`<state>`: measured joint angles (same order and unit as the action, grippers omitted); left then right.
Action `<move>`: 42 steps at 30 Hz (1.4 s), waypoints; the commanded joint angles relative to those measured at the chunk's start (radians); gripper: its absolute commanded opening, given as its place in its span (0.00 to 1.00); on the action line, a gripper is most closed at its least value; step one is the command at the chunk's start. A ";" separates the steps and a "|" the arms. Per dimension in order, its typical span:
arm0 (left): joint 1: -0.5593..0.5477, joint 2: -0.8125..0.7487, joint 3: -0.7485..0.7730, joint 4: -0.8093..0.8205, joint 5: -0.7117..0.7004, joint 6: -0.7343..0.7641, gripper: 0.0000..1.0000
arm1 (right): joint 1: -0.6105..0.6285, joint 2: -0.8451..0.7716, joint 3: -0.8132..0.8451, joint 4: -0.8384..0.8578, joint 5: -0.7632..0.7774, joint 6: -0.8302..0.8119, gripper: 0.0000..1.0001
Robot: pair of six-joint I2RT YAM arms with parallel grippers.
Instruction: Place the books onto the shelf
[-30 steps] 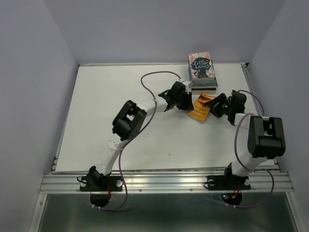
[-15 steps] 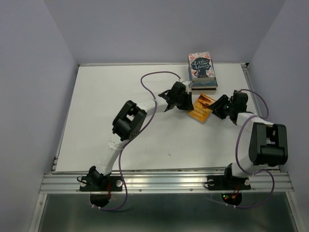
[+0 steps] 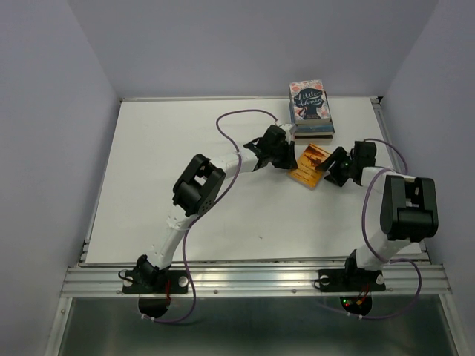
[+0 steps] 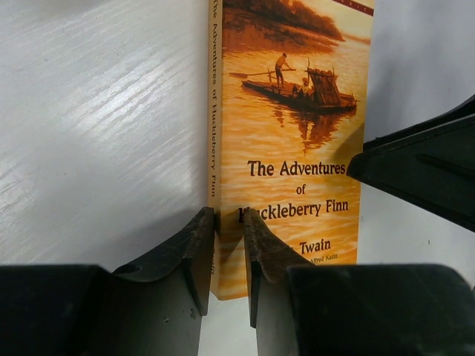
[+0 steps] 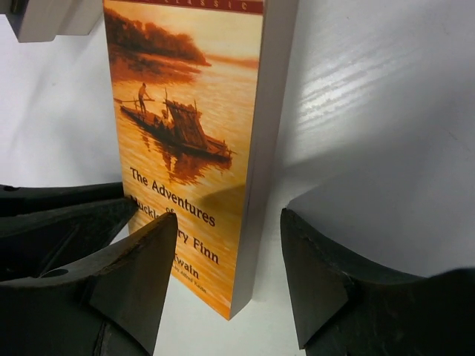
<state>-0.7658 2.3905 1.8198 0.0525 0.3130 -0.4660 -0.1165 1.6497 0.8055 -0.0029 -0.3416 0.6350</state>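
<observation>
An orange book (image 3: 310, 165), "The Adventures of Huckleberry Finn", sits mid-table between the two grippers. My left gripper (image 3: 286, 159) is shut on its spine edge; the left wrist view shows both jaws (image 4: 228, 219) pinching the book (image 4: 297, 148) near its bottom corner. On the other side, my right gripper (image 3: 332, 167) stands open (image 5: 228, 222) astride the page edge of the book (image 5: 185, 111), with a gap to its right finger. More books lie in a stack (image 3: 312, 126) at the back, topped by a navy one with pink flowers (image 3: 309, 101). The shelf is out of view.
The white table (image 3: 185, 148) has a raised rail along its far edge, right behind the stack. Grey walls close in on the left, back and right. One finger of the right gripper (image 4: 423, 170) shows in the left wrist view, close to the book's cover.
The left jaws have tightened on the orange book. The right gripper has shifted slightly toward the book and its jaws stand a little wider. The book has hardly moved.
</observation>
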 commanded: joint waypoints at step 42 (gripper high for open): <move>-0.010 -0.005 -0.040 -0.060 0.029 -0.008 0.25 | 0.057 0.013 0.057 0.083 -0.106 0.043 0.23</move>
<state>-0.7525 2.3905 1.8122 0.0631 0.3351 -0.4870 -0.0834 1.7088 0.8387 0.1318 -0.4747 0.7048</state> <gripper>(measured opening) 0.290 0.272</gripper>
